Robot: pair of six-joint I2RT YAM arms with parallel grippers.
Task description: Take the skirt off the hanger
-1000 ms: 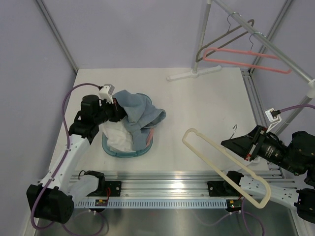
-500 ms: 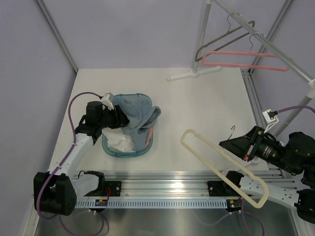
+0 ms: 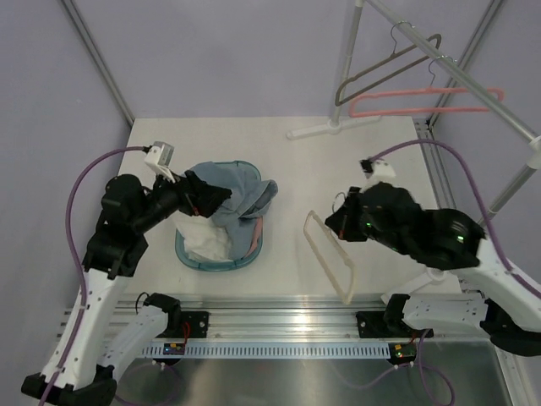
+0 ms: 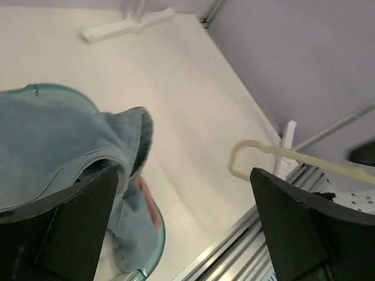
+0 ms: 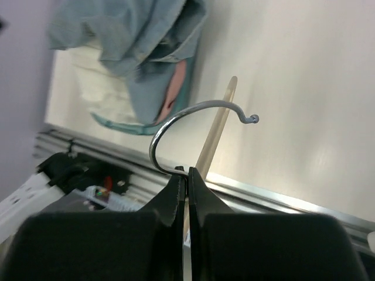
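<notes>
Cream hanger (image 5: 214,130) largely hidden behind right jaws

The left arm (image 3: 127,211) and right arm (image 3: 423,235) have black joints, white links, looping purple cables (image 3: 82,176) and black jaws.

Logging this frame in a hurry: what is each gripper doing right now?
Left gripper: open, jaws wide apart, the skirt by one of them.
Right gripper: shut on the hanger, at the base of its hook.

No text, label, brand, number or sign can be read on anything in view.
</notes>
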